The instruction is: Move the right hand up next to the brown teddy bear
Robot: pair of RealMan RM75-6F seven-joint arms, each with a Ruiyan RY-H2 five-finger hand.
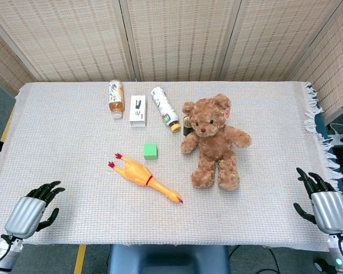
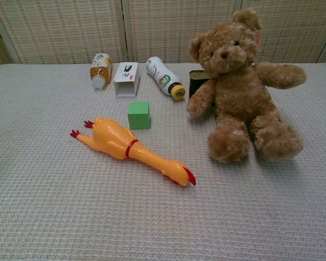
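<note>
The brown teddy bear (image 1: 213, 140) (image 2: 240, 87) sits upright right of the table's middle, legs stretched toward me. My right hand (image 1: 323, 201) rests at the near right corner of the table, fingers spread and holding nothing, well off to the bear's right and nearer to me. At the near left corner lies my left hand (image 1: 33, 208), fingers apart and empty. Neither hand shows in the chest view.
A yellow rubber chicken (image 1: 144, 177) lies left of the bear, with a green cube (image 1: 151, 150) behind it. Further back are a white-capped bottle (image 1: 116, 98), a white box (image 1: 138, 110), a white bottle (image 1: 164, 108) and a dark tin (image 2: 198, 82) behind the bear's arm. A fringed tablecloth edge (image 1: 314, 111) runs along the right.
</note>
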